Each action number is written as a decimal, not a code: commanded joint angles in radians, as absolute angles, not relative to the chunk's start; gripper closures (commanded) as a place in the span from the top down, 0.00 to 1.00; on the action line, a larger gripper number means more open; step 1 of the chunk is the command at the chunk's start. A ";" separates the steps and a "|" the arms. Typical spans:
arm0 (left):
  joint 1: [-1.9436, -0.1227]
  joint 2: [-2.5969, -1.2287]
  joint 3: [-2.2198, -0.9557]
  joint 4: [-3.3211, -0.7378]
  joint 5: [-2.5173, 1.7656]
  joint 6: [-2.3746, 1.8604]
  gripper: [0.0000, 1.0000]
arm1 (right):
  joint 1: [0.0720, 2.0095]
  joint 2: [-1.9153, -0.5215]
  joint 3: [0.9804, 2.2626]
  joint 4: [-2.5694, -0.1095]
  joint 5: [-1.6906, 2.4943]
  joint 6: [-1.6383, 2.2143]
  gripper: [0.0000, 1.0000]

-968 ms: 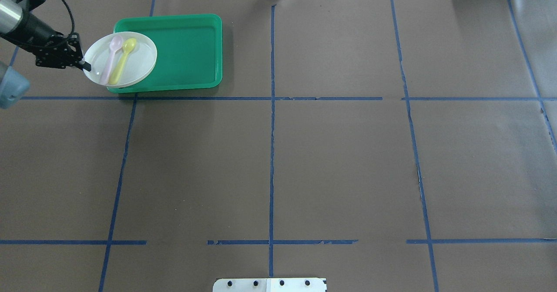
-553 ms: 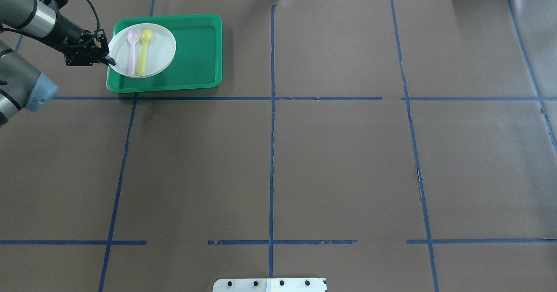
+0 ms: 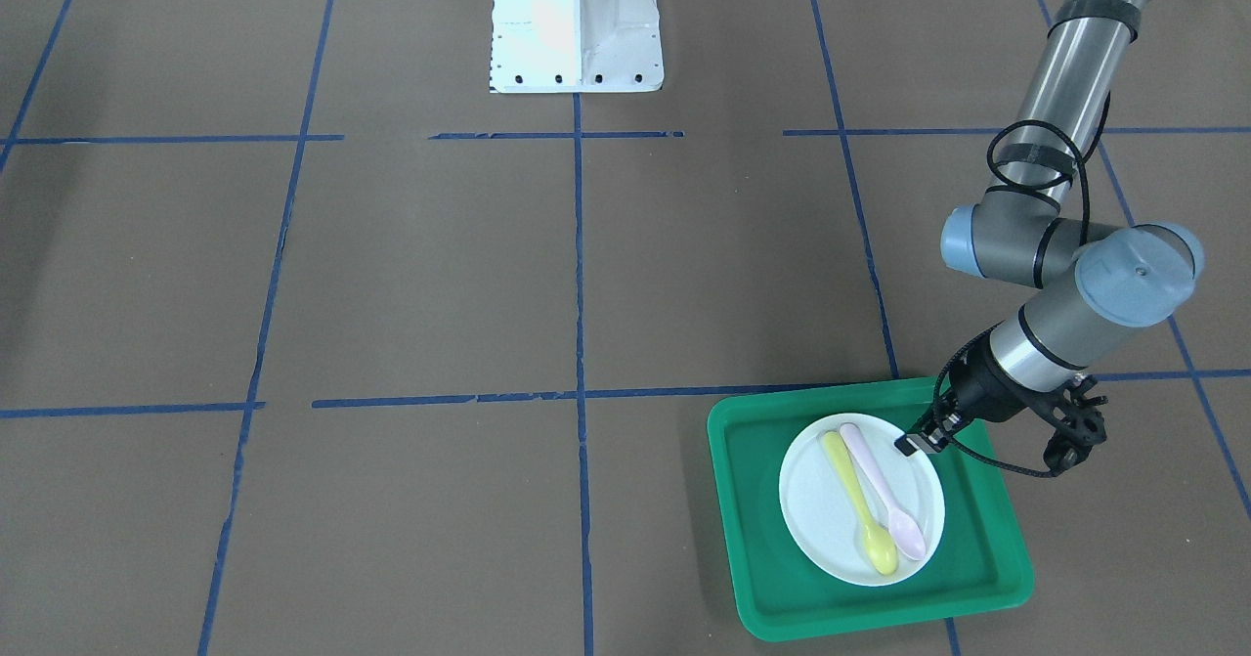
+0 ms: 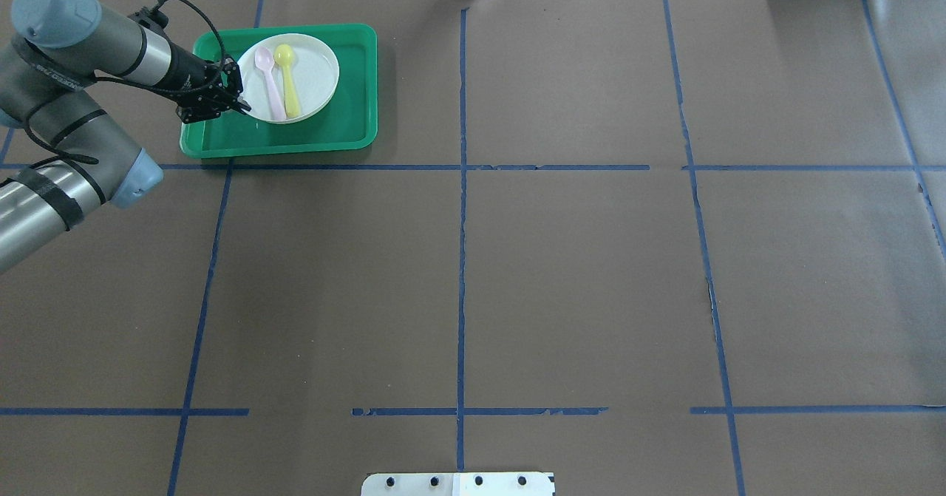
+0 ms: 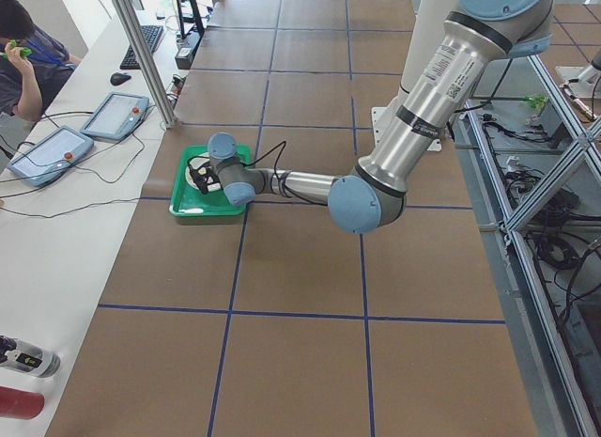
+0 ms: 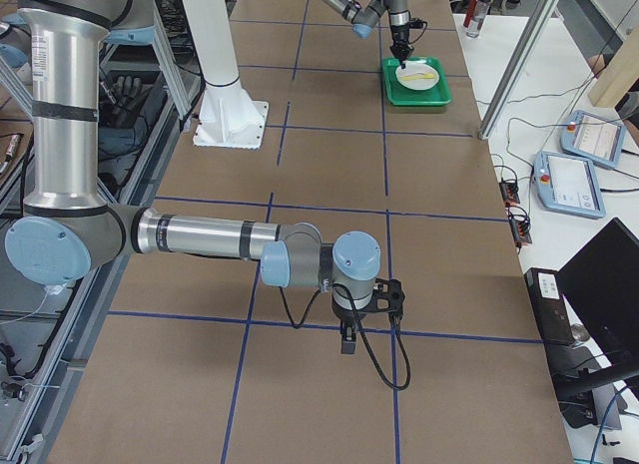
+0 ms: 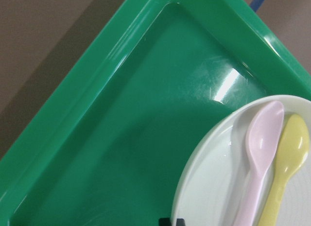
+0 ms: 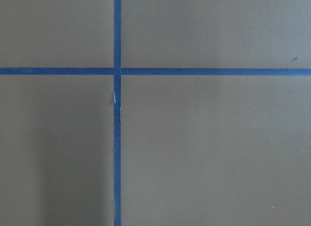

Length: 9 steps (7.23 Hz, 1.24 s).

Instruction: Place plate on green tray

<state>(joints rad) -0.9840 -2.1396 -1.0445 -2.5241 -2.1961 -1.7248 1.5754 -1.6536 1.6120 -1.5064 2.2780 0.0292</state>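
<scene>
1. Viewing from the front-facing camera, locate the plate [image 3: 817, 519] inside the outline of the green tray [image 3: 982, 548], loaded with a yellow spoon [image 3: 860, 504] and a pink spoon [image 3: 883, 488]. Treat as light, stiff, smooth plastic: probably slippery, unlikely to break, but quick to shed the loose spoons when tilted. Take hold at the raised rim only; keep level.
2. Note the left gripper [image 3: 914, 441] narrowed to a thin pinch on the plate's rim, on the side towards the robot; touching nothing else.
3. From overhead, confirm the same pinch at the plate's near-left rim, with the plate wholly within the tray's walls. Cannot tell whether resting on the tray floor or hanging just above it.
4. From the left wrist, observe two dark fingertips astride the rim at the bottom edge; bare tray floor to the left.
5. From the exterior right, find the right gripper [image 6: 345, 338] well above the table [image 6: 300, 384], well apart from the tray. Cannot tell whether spread or pressed together; nothing but table in the right wrist view.
</scene>
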 commanded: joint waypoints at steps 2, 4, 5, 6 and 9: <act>-0.986 -2.129 -1.054 -2.530 -2.201 -1.669 1.00 | 1.575 -1.654 1.611 -1.506 2.278 0.029 1.00; -1.032 -2.123 -1.087 -2.520 -2.262 -1.623 1.00 | 1.575 -1.654 1.611 -1.506 2.278 0.029 1.00; -1.060 -2.087 -1.139 -2.513 -2.319 -1.573 1.00 | 1.575 -1.654 1.611 -1.506 2.278 0.029 1.00; -1.081 -2.016 -1.254 -2.447 -2.374 -1.477 1.00 | 1.575 -1.654 1.612 -1.506 2.278 0.029 1.00; -1.163 -1.926 -1.556 -2.116 -2.365 -1.123 1.00 | 1.575 -1.654 1.612 -1.506 2.278 0.029 1.00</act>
